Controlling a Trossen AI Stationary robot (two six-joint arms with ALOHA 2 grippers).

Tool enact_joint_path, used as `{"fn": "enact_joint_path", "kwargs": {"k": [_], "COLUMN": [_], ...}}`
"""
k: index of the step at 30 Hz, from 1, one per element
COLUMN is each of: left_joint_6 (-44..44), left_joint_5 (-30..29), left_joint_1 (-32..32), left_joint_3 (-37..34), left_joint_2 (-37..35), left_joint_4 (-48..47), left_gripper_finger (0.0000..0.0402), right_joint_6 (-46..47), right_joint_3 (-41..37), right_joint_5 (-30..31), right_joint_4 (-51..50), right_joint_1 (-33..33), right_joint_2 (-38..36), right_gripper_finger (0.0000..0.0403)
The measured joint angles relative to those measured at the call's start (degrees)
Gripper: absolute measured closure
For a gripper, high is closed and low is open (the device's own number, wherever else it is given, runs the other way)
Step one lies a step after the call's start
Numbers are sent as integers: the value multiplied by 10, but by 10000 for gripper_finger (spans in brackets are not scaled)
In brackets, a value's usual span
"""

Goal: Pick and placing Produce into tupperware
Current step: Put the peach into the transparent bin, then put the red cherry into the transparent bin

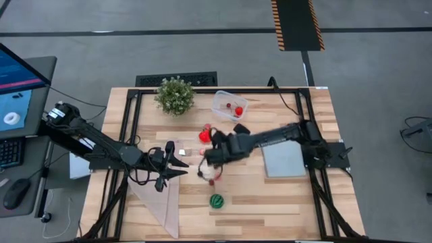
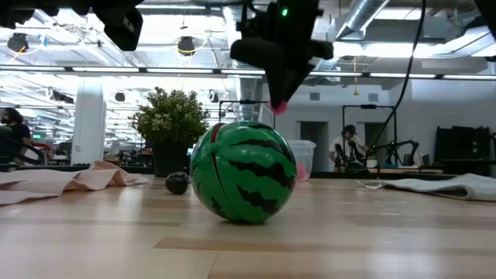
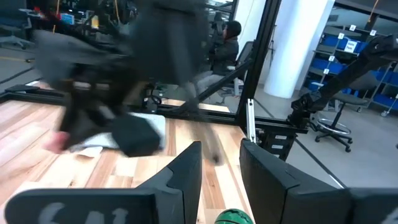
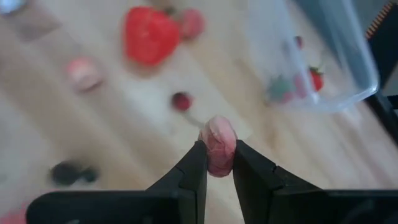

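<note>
Materials and finishes you are looking at across the table

You are seeing a pale wooden table top (image 1: 270, 196) showing smooth, lightly grained planks with a soft sheen, framed by matt black metal rails (image 1: 135, 118). The glossy green striped plastic ball (image 2: 243, 172) is catching the ceiling lights on its smooth skin. The small clear plastic rectangular tub (image 4: 336, 56) is looking thin, smooth and see-through. The right gripper (image 4: 217, 163) is pressing its matt dark plastic fingers (image 4: 194, 171) on a smooth, waxy pink toy piece (image 4: 218, 144). The flat grey-blue square sheet (image 1: 283, 160) is reading matt, and the pale pinkish cloth (image 2: 70, 180) is lying soft and creased.
</note>
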Motion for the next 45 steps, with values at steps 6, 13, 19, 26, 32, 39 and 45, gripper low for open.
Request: {"fn": "enact_joint_path", "kwargs": {"k": [6, 13, 19, 26, 32, 39, 45], "left_joint_6": [-1, -4, -5, -15, -21, -20, -16], "left_joint_5": [0, 0, 0, 0, -5, -11, -14], "left_joint_1": [0, 0, 0, 0, 0, 0, 0], "left_joint_3": [0, 0, 0, 0, 0, 0, 0], "left_joint_2": [0, 0, 0, 0, 0, 0, 0], "left_joint_4": [0, -7, -16, -28, -37, -37, -35], "left_gripper_finger": [304, 304, 304, 304, 304, 304, 304], "right_joint_6": [-54, -116, -162, -210, -206, -200, -221], "right_joint_3": [0, 0, 0, 0, 0, 0, 0], "right_joint_5": [2, -1, -38, -94, -98, -113, -112], "right_joint_4": [-3, 2, 40, 110, 111, 102, 97], "right_joint_1": [-76, -166, -238, -279, -289, -288, -275], "right_joint_2": [0, 0, 0, 0, 0, 0, 0], "right_gripper_finger": [313, 318, 320, 318, 279, 186, 154]}}
